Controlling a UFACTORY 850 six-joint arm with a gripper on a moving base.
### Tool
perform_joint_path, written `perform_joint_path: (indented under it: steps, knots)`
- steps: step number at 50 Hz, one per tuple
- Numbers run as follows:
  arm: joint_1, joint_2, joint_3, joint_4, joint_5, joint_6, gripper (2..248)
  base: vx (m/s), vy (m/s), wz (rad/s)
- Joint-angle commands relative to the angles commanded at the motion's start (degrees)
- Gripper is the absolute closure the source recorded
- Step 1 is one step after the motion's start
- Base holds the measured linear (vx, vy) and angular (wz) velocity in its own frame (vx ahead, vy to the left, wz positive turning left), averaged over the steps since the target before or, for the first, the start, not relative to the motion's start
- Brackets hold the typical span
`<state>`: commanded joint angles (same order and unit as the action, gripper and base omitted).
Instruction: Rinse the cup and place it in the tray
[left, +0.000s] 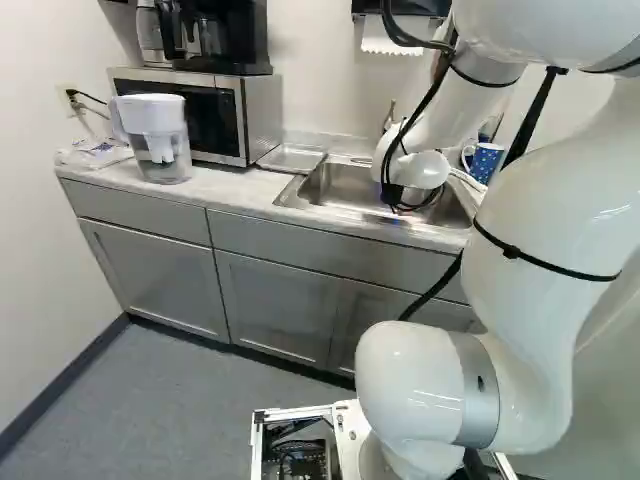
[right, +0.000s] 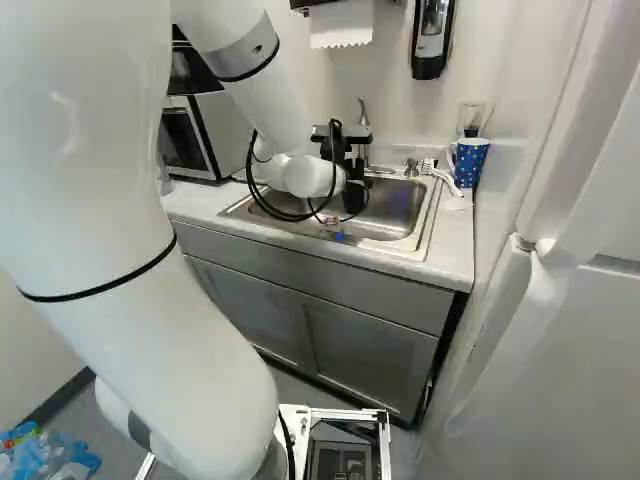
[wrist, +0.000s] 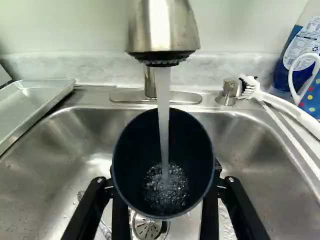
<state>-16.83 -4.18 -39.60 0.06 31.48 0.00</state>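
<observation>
Wrist view: the fingers (wrist: 120, 220) of the gripper (right: 350, 165) are closed on a dark cup (wrist: 135, 150), one at each side of it. The cup's mouth faces the camera, and a stream of water (wrist: 163, 110) falls into it and foams at the bottom. Directly above the mouth is the faucet (wrist: 162, 25), the nearest obstacle; beyond it stand its base plate and the wall. Beneath the cup, partly covered by it, is the drain (wrist: 142, 229) of the sink (wrist: 50, 165). Along the rim stand a small metal fitting (wrist: 227, 93) and, beside it, a white brush (wrist: 285, 106); a spotted blue mug (wrist: 311, 97) and a bottle with blue contents (wrist: 292, 55) are near the brush. On the opposite side, the metal tray (wrist: 35, 102) lies by the basin's edge. Left base view: the tray is between the microwave (left: 240, 110) and the sink; a water pitcher (left: 155, 135) stands in front of the microwave. Basin room extends to both sides of the cup, bounded by the sloping walls and, toward the arm, by the counter's front edge (left: 250, 210)
</observation>
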Motion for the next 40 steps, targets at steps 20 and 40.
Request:
perform_joint_path:
  steps: [20,40]
  knots:
    - [0.0,0.0,0.0,0.0,0.0,0.0,125,0.0,0.0,0.0]
    - [0.0,0.0,0.0,0.0,0.0,0.0,125,0.0,0.0,0.0]
